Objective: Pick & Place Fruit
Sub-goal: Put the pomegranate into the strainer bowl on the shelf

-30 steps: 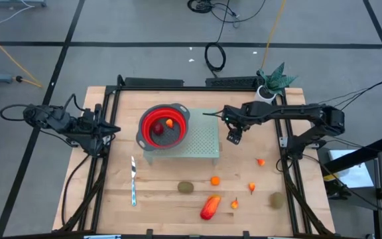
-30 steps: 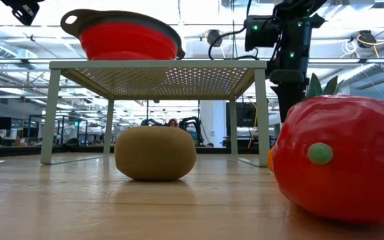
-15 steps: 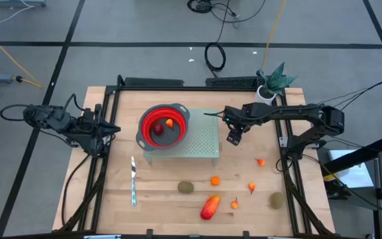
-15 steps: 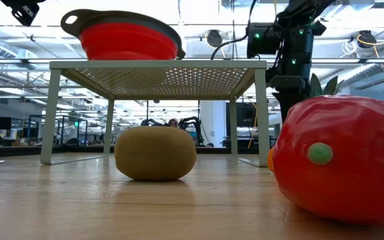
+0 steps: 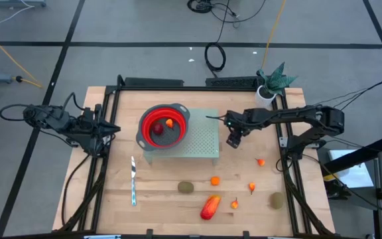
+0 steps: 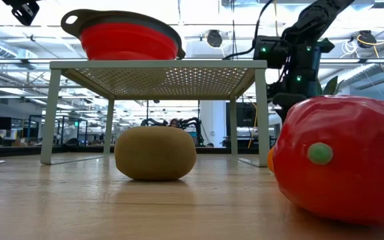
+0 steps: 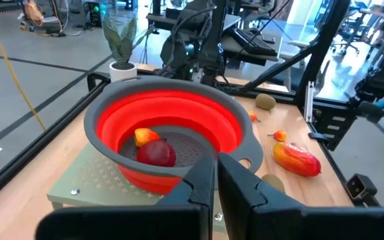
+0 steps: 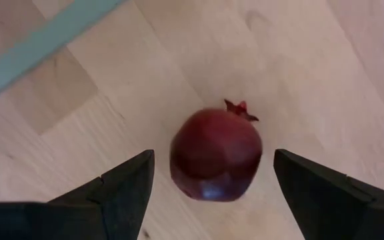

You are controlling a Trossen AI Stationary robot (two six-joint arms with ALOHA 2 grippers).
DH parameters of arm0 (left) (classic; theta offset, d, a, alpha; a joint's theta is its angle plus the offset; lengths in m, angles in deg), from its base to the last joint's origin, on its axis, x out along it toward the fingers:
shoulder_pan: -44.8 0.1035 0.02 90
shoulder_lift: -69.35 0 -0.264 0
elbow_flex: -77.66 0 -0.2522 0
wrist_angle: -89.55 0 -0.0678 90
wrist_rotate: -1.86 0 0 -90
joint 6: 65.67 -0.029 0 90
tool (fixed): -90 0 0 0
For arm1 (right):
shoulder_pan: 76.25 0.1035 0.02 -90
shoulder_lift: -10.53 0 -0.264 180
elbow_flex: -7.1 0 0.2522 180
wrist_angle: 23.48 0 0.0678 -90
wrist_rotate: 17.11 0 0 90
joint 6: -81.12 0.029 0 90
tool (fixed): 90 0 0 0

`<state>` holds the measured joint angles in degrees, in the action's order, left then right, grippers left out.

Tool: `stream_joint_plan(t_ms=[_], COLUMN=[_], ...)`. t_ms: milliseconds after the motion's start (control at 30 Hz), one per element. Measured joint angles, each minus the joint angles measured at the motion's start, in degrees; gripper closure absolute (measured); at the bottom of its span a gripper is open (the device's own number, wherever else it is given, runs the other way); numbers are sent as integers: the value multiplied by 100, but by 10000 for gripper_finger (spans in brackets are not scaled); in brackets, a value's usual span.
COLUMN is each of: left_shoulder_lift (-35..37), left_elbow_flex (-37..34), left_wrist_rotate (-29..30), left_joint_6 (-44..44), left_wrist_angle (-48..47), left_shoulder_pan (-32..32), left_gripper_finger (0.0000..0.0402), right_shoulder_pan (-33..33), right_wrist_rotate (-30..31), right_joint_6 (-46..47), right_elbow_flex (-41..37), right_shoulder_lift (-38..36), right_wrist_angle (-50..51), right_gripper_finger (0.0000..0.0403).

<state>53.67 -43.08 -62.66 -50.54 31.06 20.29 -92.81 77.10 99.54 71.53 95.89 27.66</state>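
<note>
Right hand (image 5: pixel 233 141) points down with fingers (image 8: pixel 122 187) spread wide; left hand (image 7: pixel 217 193) waits, fingers together.

Even, bright overhead light fills the scene, and in the high view the wooden table (image 5: pixel 158 199) shows only short, soft shadows, with no hard glare. The low view looks into bright ceiling strips that wash out the room behind, while the big red-orange fruit (image 6: pixel 339 160) close to the lens is soft and the kiwi (image 6: pixel 155 153) farther back looks sharper. In the right wrist view the dark-red round fruit (image 8: pixel 215 155) carries a small sheen and is slightly blurred, perhaps from motion, and in the left wrist view the near fingers (image 7: pixel 202 193) are out of focus.
</note>
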Motion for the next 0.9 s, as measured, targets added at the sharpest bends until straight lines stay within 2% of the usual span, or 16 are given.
stream_joint_plan(t_ms=[333, 767, 900], left_shoulder_lift=[0, 1, 0], left_elbow_flex=[0, 0, 0], left_wrist_rotate=[-7, -15, -15], left_joint_6=[-50, -81, -208], left_wrist_angle=[137, 139, 136], left_shoulder_pan=[0, 0, -2], left_gripper_finger=[383, 382, 383], right_shoulder_pan=[0, 0, 0], right_wrist_rotate=[13, 16, 24], right_joint_6=[109, 341, 499], right_elbow_flex=[-228, -235, -235], right_shoulder_lift=[0, 1, -50], right_wrist_angle=[-298, -296, -249], right_gripper_finger=[131, 213, 225])
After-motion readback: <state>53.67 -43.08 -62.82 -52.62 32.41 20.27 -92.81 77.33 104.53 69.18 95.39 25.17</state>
